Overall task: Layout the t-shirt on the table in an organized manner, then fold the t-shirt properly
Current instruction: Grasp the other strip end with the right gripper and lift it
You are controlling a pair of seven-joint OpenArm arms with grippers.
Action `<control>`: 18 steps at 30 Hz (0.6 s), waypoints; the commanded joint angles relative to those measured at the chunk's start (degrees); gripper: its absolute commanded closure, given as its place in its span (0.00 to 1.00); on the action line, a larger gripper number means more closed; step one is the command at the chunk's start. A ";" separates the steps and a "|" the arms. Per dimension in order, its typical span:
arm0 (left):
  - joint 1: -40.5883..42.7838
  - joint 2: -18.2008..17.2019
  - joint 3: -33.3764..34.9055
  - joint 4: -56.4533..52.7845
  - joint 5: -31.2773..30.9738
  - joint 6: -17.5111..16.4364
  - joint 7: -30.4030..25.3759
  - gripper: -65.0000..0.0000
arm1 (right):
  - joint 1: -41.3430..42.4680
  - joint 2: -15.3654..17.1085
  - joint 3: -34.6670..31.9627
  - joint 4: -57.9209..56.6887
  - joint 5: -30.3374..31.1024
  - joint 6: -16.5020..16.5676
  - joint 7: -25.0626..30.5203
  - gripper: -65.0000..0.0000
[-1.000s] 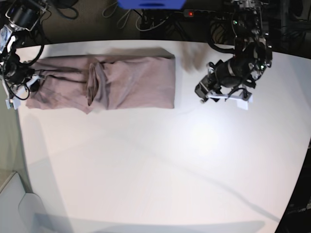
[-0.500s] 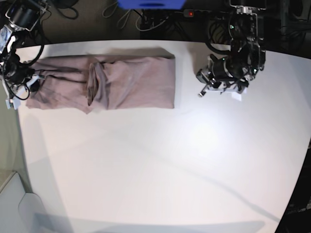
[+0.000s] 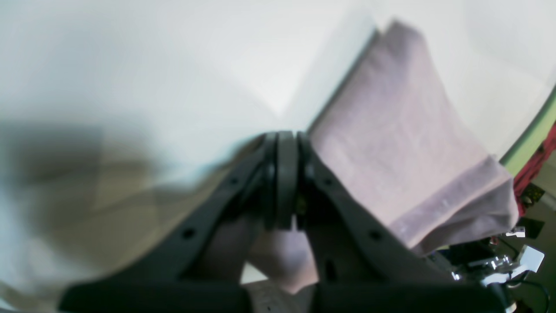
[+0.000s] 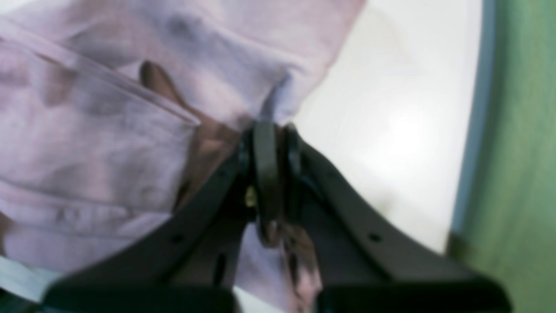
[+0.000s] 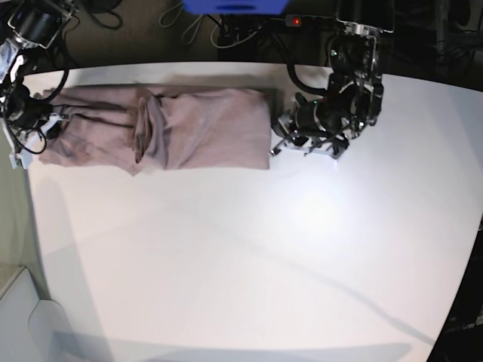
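The mauve t-shirt (image 5: 204, 128) lies as a long folded strip along the far left of the white table (image 5: 249, 249). My left gripper (image 5: 278, 148) sits low at the strip's right end. In the left wrist view this gripper (image 3: 284, 139) is shut, with the t-shirt (image 3: 391, 143) just beside it and no cloth visibly pinched at the tips. My right gripper (image 5: 47, 130) is at the strip's left end. The right wrist view shows that gripper (image 4: 269, 130) shut on a bunched fold of the t-shirt (image 4: 108, 108).
Cables and a power strip with a red light (image 5: 296, 21) lie behind the table's far edge, beside a blue object (image 5: 234, 6). The table's curved edge runs close to the right gripper, with a green surface (image 4: 521, 152) beyond it.
My left arm has swung left across the table to the shirt's right end, and its jaws have closed. The right arm and the shirt have stayed put.
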 commanded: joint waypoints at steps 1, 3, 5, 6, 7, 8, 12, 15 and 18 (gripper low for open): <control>-0.15 0.50 0.02 -0.01 1.45 0.87 0.65 1.00 | -0.55 0.89 0.22 2.41 0.52 -0.05 0.48 1.00; -0.15 1.12 0.02 -0.01 2.24 0.87 0.65 1.00 | -1.43 -0.34 0.22 5.57 0.52 -0.05 0.48 1.00; -0.15 1.38 0.11 -0.01 2.33 0.87 0.65 1.00 | -1.87 -1.48 0.31 9.26 0.52 -0.05 0.48 1.00; -0.15 1.38 0.11 -0.01 2.24 0.87 0.65 1.00 | -2.48 -2.27 0.31 11.11 0.52 -0.05 0.48 1.00; -0.15 1.38 0.11 -0.01 2.33 0.87 0.65 1.00 | -3.01 -2.89 0.31 12.96 0.52 -0.05 0.48 1.00; -0.07 1.38 0.11 -0.01 2.33 0.87 0.65 1.00 | -3.28 -3.33 0.22 15.07 0.61 -0.05 0.48 1.00; 0.37 1.38 0.11 0.07 2.33 0.87 0.65 1.00 | -5.30 -6.23 0.05 23.07 0.70 -0.05 0.39 1.00; 0.37 1.38 0.11 0.25 2.24 0.87 0.65 1.00 | -6.44 -8.16 0.05 28.52 0.78 -0.05 -1.19 1.00; 0.46 1.38 0.11 0.43 1.98 0.87 0.65 1.00 | -6.79 -10.36 -0.57 33.35 0.78 -0.05 -4.71 1.00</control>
